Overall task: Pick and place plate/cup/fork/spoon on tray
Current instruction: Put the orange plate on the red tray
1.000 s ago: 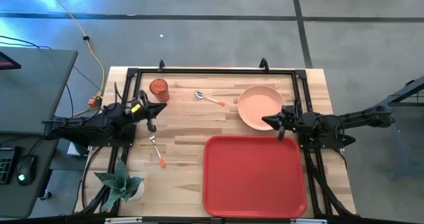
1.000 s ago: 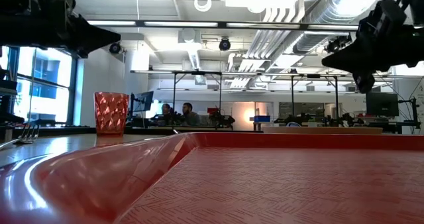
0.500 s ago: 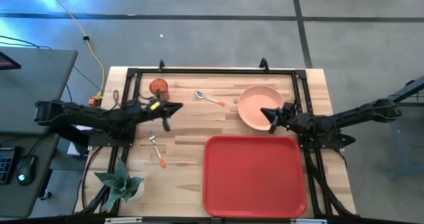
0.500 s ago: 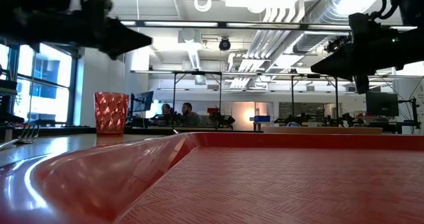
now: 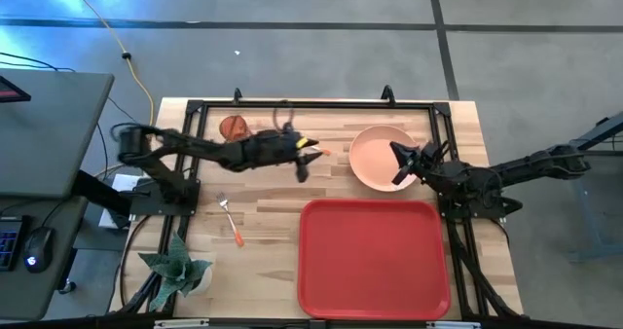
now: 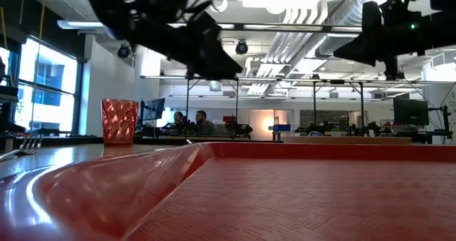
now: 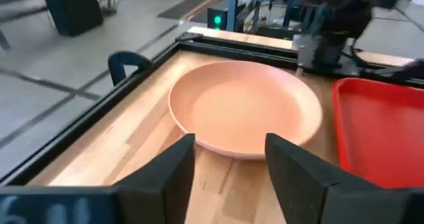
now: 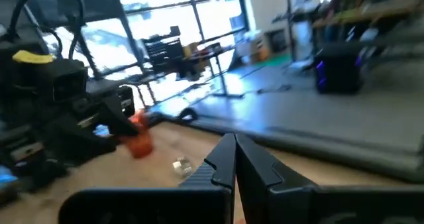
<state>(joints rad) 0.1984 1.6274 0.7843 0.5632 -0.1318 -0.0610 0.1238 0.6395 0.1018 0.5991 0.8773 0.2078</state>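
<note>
The salmon-pink plate (image 5: 375,154) lies flat at the far right of the table, in front of my open left gripper (image 7: 228,164). That gripper (image 5: 304,165) hangs over the table's middle and hides most of the spoon, whose orange handle (image 5: 322,152) shows. My shut right gripper (image 5: 397,161) hovers over the plate's right part. The orange-red cup (image 5: 232,127) stands upright at the far left. The fork (image 5: 231,220) lies flat near the left. The red tray (image 5: 374,258) rests at the near right.
A black frame (image 5: 311,103) runs round the table's far and side edges. A potted plant (image 5: 175,266) stands at the near left corner. Bare wood lies between the fork and the tray. In the low view the tray's rim (image 6: 142,177) fills the foreground.
My left gripper has reached far toward the table's right edge, from beside the cup and fork to above the spoon, pointing at the plate. My right gripper has moved toward the far edge, from the tray's far rim to over the plate, and has tipped up.
</note>
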